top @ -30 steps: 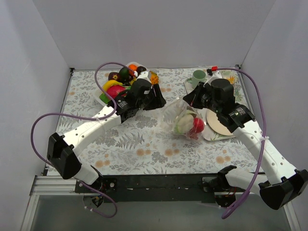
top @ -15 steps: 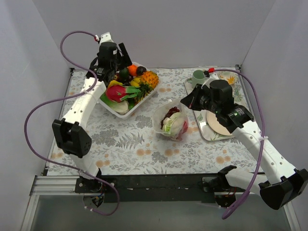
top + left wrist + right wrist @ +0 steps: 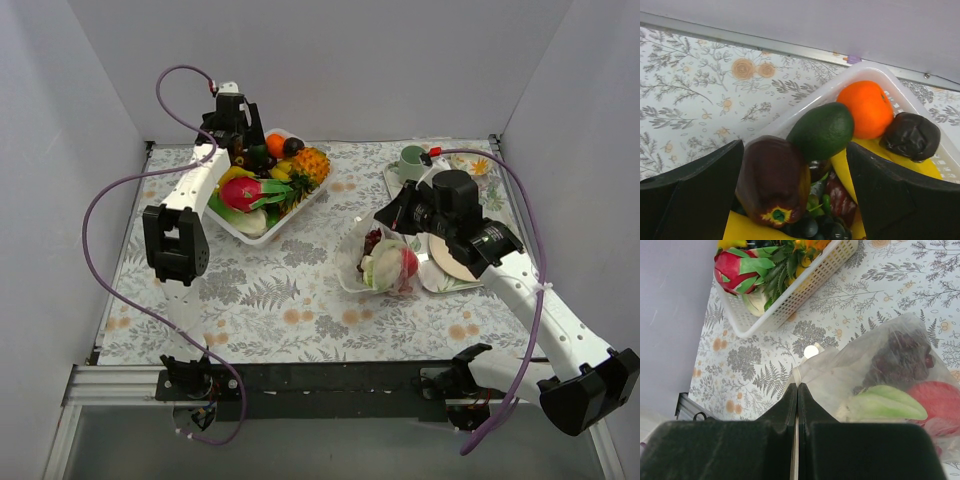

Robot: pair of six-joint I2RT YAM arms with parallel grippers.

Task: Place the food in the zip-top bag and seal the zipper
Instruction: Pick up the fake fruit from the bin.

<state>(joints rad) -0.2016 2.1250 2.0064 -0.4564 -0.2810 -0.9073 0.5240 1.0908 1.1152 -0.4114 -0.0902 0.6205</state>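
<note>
The right fingers (image 3: 789, 407) pinch the zip-top bag (image 3: 880, 365) at its mouth edge, while the left fingers (image 3: 695, 192), spread wide, hang over an avocado (image 3: 822, 130) in the basket (image 3: 815, 97), well to the left of that bag.

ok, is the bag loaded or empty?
Loaded. Through the bag you can see dark grapes, a pale green vegetable and a red fruit. The right gripper is shut on its edge.

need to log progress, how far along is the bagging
Done: grapes, a green vegetable and a red fruit sit in the bag. In hand: right gripper pinches the bag's edge; left gripper hangs open over a dark pepper in the basket. Left: more food to bag, apparently, then sealing the bag, whose mouth looks open.
</note>
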